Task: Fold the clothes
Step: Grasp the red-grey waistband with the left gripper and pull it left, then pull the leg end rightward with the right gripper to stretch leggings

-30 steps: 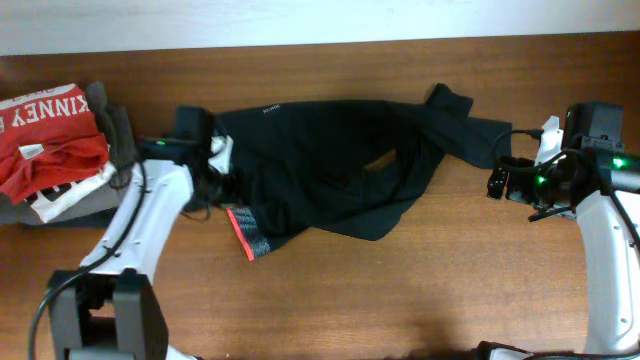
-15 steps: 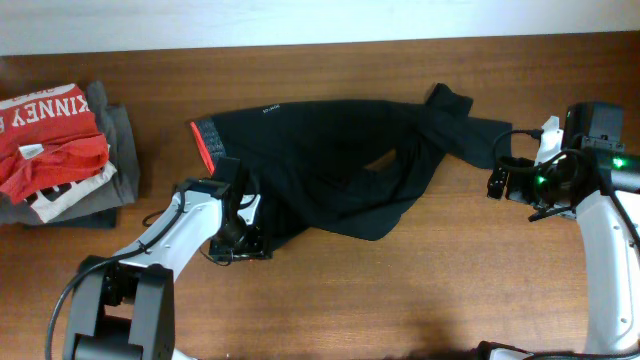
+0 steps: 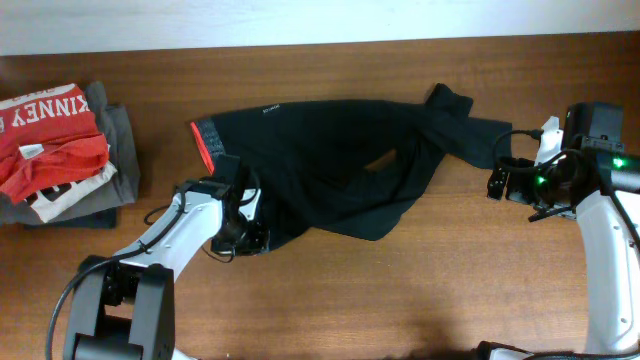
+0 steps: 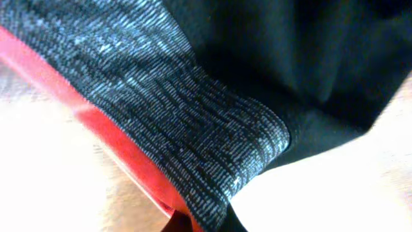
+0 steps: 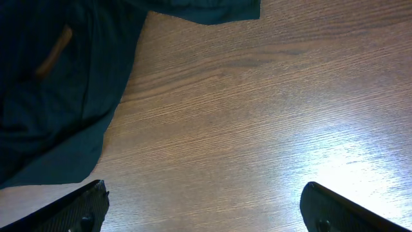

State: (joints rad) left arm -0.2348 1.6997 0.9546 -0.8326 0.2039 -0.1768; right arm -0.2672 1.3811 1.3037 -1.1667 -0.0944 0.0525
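1. The wooden table [image 3: 400, 290] fills the overhead view.

2. The black pants [image 3: 330, 170] lie spread across the middle of the table. The waist end points left. The legs are bunched and overlapped toward the right, and the cuff end lies near the right edge.

3. A stack sits at the far left, well apart from the pants. It consists of a red T-shirt [image 3: 50, 140] with white lettering on top of folded grey garments [image 3: 120, 150].

4. The left gripper [image 3: 243, 237] sits at the lower left corner of the pants, at the waist end. Its jaws are closed tight on the fabric there. In the left wrist view, the heathered grey waistband [image 4: 193, 129] and its red-orange trim [image 4: 109, 135] fill the frame and gather toward the bottom edge.

5. The right gripper [image 3: 497, 185] stands near the cuff end and does not touch it. Its jaws are spread wide and hold nothing. In the right wrist view, both fingers [image 5: 84, 206] frame bare wood, and the dark fabric lies at the upper left.
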